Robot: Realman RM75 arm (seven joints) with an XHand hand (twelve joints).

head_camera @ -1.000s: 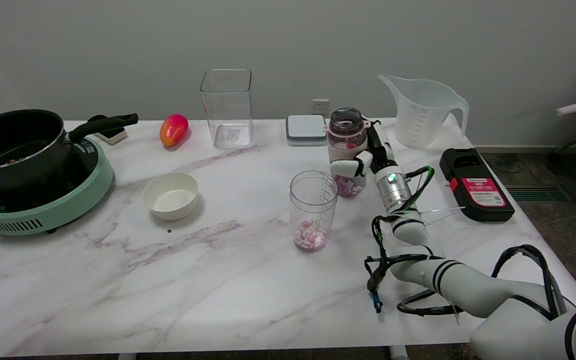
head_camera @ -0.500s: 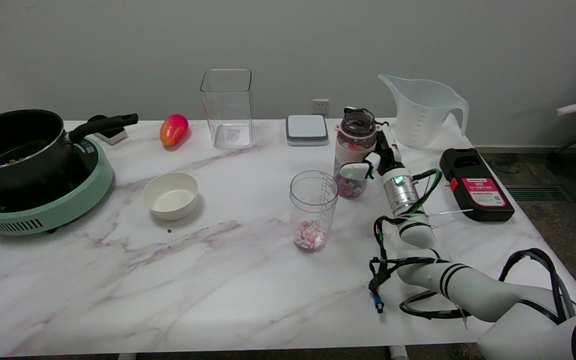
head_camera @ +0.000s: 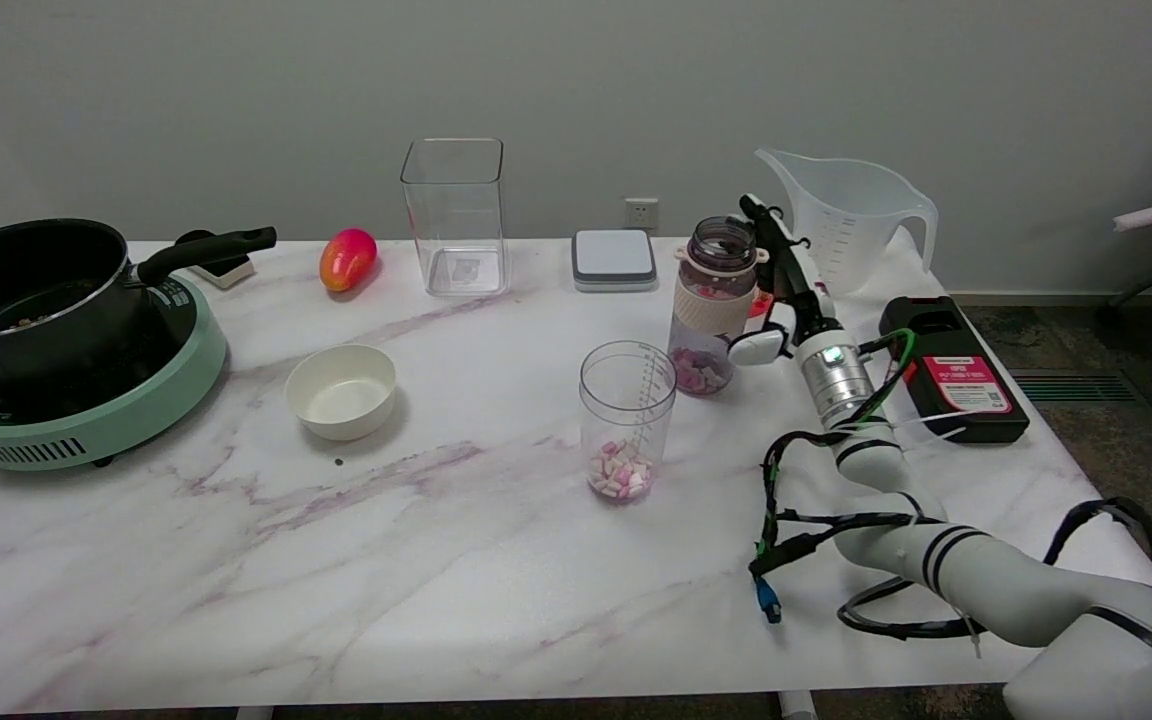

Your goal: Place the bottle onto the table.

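Far left, at 9 o'clock on the white marbled counter (head_camera: 436, 560): a black pot (head_camera: 31, 290) with a long handle sits on a green hot plate (head_camera: 86, 400). Behind the pot's handle, at 11 o'clock, a small white and black item, too small to tell.

Toward 10 o'clock of centre: a white bowl (head_camera: 341, 390), upright. Behind it near the back edge, a red-orange mango (head_camera: 347, 258) lying on its side. Just right of the mango, a tall clear square container (head_camera: 454, 215), upright.

Centre: a clear measuring cup (head_camera: 626, 418) with pink and white pieces in the bottom. At 12 o'clock from it, by the back edge, a flat grey-and-white square pad (head_camera: 614, 258), with a wall socket (head_camera: 641, 212) above it.

At 1 o'clock from the cup, near but apart: the bottle (head_camera: 711, 305), upright on the counter, mouth open, pink collar, beige sleeve, pink and white pieces inside.

Just right of the bottle: right hand (head_camera: 781, 290), fingers spread and released, holding nothing. Its fingers (head_camera: 771, 235) point nearly level, toward the back, beside the bottle's neck; the thumb tip lies close to the bottle's lower side, and contact cannot be told. The white arm runs down to 5 o'clock, trailing black cables.

Behind the hand at 1 o'clock: a large translucent jug (head_camera: 851, 225). Right edge at 3 o'clock: a black device with a pink label (head_camera: 951, 370), lying flat.
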